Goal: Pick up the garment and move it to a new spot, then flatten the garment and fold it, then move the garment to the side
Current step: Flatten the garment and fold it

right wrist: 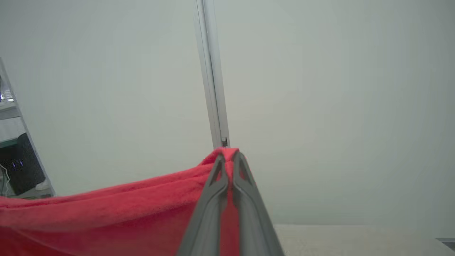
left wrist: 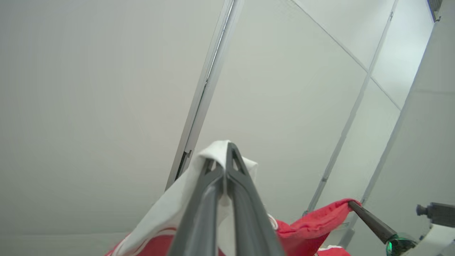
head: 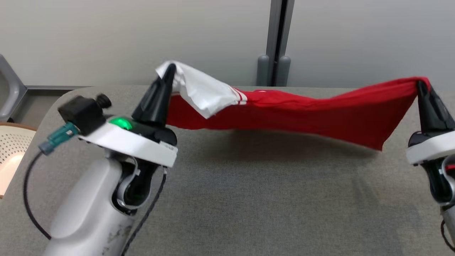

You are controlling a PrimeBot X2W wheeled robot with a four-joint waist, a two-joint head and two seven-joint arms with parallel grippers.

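Left pincer [head: 170, 69] and right pincer [head: 421, 85] each clamp an end of the garment [head: 284, 110], stretched above the tabletop [head: 249, 199] near its far edge.

Office-like room: pale partition wall [head: 142, 35], grey metal post [head: 280, 35], grey felt table [head: 249, 195], perforated chair [head: 12, 145].

Grey cloth-covered table [head: 227, 199], rounded far-left corner, shadow [head: 284, 144] across its middle.

No legible txt, labels, brands, nos. or signs anywhere.
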